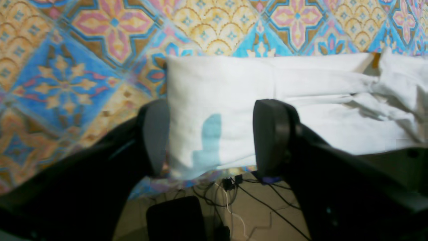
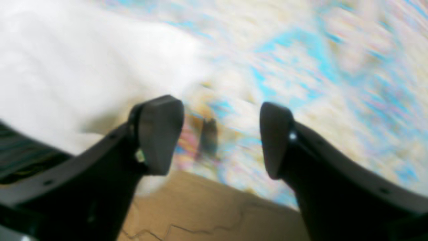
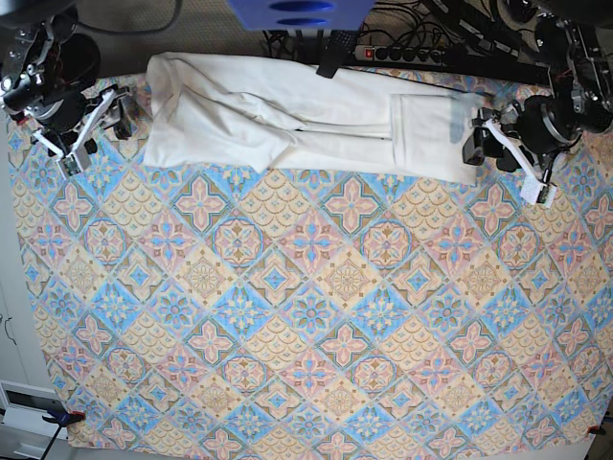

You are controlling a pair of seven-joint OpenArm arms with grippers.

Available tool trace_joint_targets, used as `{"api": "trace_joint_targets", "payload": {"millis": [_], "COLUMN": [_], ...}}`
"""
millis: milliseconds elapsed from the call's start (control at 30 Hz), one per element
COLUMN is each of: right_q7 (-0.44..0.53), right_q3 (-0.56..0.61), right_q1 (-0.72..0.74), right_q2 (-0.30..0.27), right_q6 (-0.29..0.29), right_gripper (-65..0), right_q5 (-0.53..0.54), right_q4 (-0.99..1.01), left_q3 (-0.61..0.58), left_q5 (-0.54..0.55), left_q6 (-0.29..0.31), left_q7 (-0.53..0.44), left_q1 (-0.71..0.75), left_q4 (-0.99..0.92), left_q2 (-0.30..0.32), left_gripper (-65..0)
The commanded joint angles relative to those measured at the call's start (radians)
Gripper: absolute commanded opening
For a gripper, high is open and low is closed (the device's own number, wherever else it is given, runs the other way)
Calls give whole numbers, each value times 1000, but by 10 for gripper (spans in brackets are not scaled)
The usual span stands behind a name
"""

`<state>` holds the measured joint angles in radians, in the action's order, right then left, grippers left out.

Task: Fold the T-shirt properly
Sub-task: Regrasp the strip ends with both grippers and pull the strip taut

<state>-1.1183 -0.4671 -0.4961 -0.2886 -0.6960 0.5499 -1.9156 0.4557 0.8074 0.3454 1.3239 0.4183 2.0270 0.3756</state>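
At the far edge of the patterned surface (image 3: 316,316), the right pincer (image 3: 107,117) is seen spread wide, apparently just clear of the T-shirt (image 3: 287,125), a long folded white strip. The left pincer (image 1: 210,137) is spread wide around its other end.

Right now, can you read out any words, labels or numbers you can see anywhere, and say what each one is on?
No readable text in any view.
T-shirt: a faint blue patch shows through the cloth near the left claw, but it cannot be read as letters.
Tablecloth: pattern only, no writing.
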Motion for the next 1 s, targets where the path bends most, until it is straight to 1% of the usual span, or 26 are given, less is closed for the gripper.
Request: {"api": "trace_joint_targets", "payload": {"millis": [0, 167, 367, 533, 600, 867, 967], "right_q7": [-3, -26, -26, -24, -24, -24, -24], "right_q3": [0, 17, 83, 92, 92, 90, 92], "right_q1": [1, 1, 3, 58, 73, 76, 76], "right_q2": [-16, -16, -16, -11, -11, -7, 15], "right_q6": [-2, -2, -2, -2, -2, -2, -2], "right_gripper": [-245, -239, -238, -238, -238, -238, -238], "right_q5": [11, 57, 69, 172, 197, 210, 210], "right_q4": [-9, 48, 146, 215, 249, 341, 368], "left_q3": [1, -16, -16, -18, -18, -18, -18], "left_q5": [7, 7, 7, 7, 7, 7, 7], "left_q6": [1, 1, 2, 2, 2, 2, 2], "left_q7": [-14, -16, -16, -16, -16, -16, -16], "left_q1": [-2, -3, -3, 0, 0, 1, 1], "left_q4": [13, 13, 13, 11, 11, 11, 11], "left_q2": [13, 12, 12, 12, 12, 12, 12], "left_gripper": [-263, -263, -263, -263, -263, -263, -263]}}
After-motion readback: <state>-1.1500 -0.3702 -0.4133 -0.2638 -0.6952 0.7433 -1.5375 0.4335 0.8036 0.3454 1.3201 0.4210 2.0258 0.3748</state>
